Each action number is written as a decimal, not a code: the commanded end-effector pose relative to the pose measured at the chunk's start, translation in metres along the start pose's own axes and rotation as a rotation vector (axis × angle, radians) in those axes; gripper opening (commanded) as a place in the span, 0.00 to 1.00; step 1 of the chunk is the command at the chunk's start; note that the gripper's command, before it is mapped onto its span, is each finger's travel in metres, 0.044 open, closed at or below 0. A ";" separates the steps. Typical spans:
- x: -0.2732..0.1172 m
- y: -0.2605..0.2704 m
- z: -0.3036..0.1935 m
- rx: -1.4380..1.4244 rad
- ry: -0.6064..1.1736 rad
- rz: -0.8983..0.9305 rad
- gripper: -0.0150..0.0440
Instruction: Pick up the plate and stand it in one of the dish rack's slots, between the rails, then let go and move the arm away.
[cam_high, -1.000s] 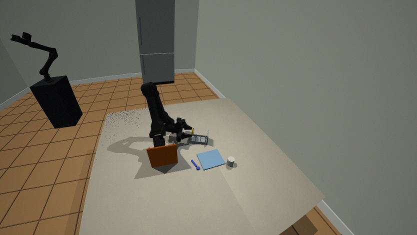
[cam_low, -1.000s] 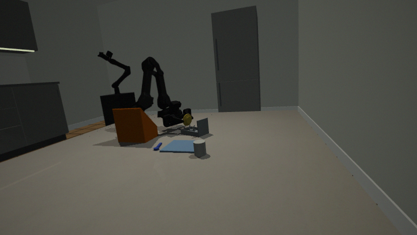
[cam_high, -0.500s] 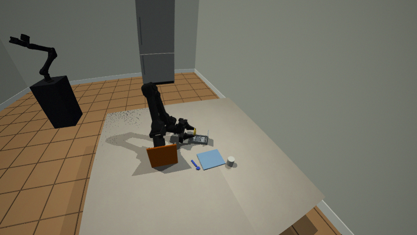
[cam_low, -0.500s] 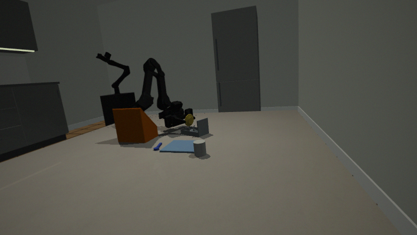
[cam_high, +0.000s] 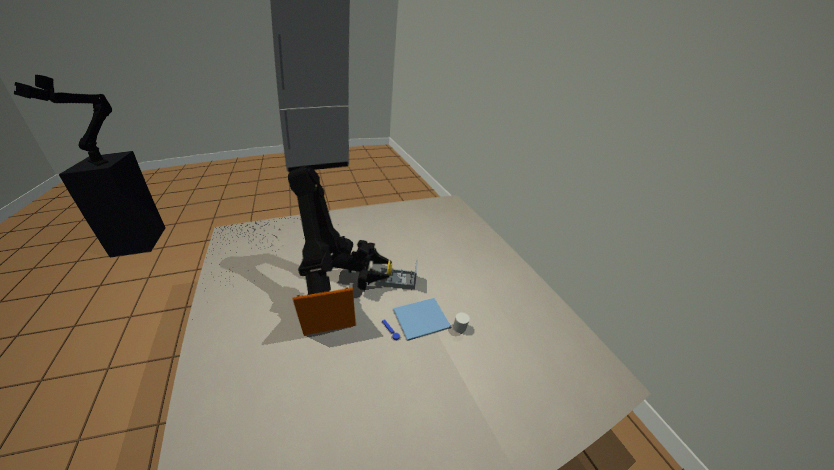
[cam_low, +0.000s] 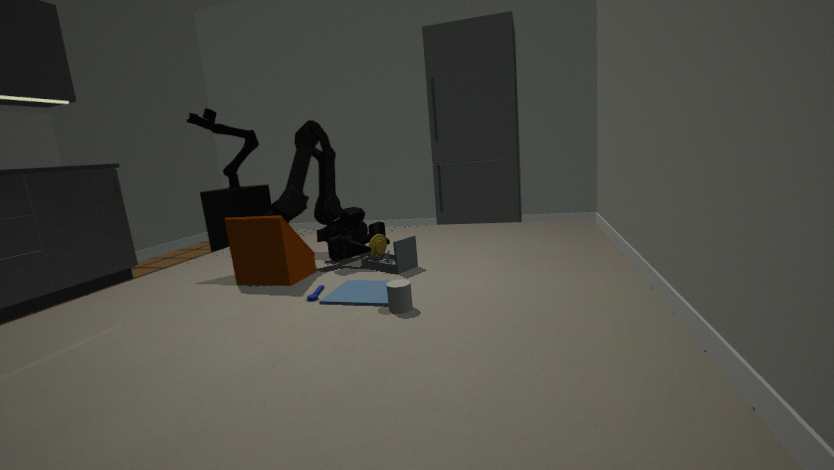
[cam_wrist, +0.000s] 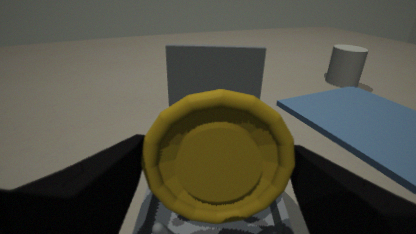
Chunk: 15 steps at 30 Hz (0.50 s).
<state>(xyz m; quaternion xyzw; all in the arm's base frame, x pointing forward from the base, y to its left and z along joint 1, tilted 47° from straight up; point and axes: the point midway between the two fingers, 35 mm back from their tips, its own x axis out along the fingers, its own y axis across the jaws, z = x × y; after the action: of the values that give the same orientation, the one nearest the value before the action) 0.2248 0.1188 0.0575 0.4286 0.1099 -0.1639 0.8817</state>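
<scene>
The yellow plate (cam_high: 389, 267) (cam_low: 378, 245) (cam_wrist: 220, 170) stands upright, its round face toward the wrist camera. My gripper (cam_high: 389, 270) (cam_wrist: 218, 149) is shut on the plate, one black finger at each side of its rim. The grey dish rack (cam_high: 402, 286) (cam_low: 380, 267) has a tall end panel (cam_wrist: 215, 70) beyond the plate. The plate is over the end of the rack nearest the arm, with its lower edge close to the rails. The plate hides part of the rack in the wrist view, and I cannot tell whether its lower edge is in a slot.
A blue board (cam_high: 421, 318) (cam_low: 357, 293) (cam_wrist: 357, 120) lies beside the rack, with a grey cup (cam_high: 461, 323) (cam_low: 399, 296) (cam_wrist: 346, 66) at its far side. A blue spoon (cam_high: 388, 327) (cam_low: 315, 293) lies by the board. A large orange block (cam_high: 325, 312) (cam_low: 259, 251) stands near the arm's base.
</scene>
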 end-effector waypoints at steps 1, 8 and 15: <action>0.000 0.000 0.001 -0.002 0.002 0.001 0.25; 0.000 0.000 0.000 0.001 0.000 0.001 0.48; 0.000 0.000 0.000 0.001 0.000 0.001 0.79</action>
<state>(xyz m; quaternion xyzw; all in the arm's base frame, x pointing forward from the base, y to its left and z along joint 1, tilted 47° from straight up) 0.2248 0.1188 0.0582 0.4296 0.1094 -0.1635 0.8813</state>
